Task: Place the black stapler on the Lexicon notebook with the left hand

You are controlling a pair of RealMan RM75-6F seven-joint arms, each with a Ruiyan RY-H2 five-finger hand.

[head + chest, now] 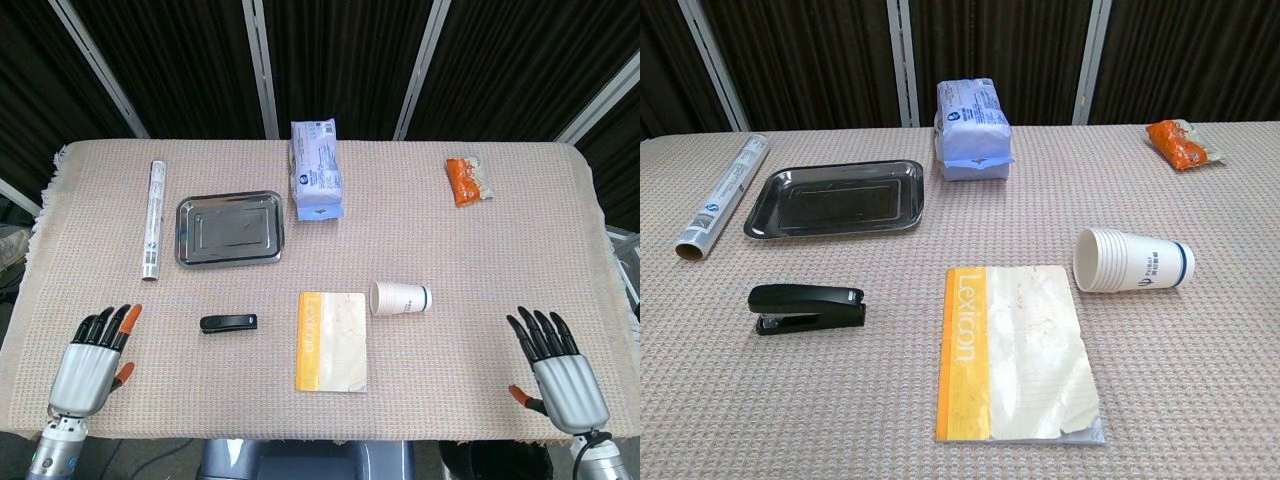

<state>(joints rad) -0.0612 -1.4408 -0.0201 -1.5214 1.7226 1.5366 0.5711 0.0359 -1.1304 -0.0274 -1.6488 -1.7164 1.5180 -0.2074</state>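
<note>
The left robot hand (92, 365) sits over the near left corner of the worktop (500, 250), palm down, its fingers spread apart and stretched forward, holding nothing and touching none of the objects. The right robot hand (560, 378) mirrors it at the near right corner, fingers likewise fanned out and empty. Neither shows in the chest view. The black stapler (228, 323) lies flat on the woven cloth between the left robot hand and the Lexicon notebook (332, 341), well apart from the hand and clear of the notebook's orange spine edge; in the chest view the black stapler (807, 308) lies lengthwise left to right, closed, to the left of the Lexicon notebook (1015, 352). The notebook lies flat with its cover up, the orange band and title along its left side. Just beyond its far right corner a stack of paper cups (1132, 261) lies on its side, mouth toward the notebook, near it but not plainly touching. Farther back a steel tray (835, 197) rests behind the stapler, with a rolled tube (722, 196) to its left and a blue-and-white packet (973, 130) to its right. An orange snack bag (1179, 143) lies at the far right of the worktop.
</note>
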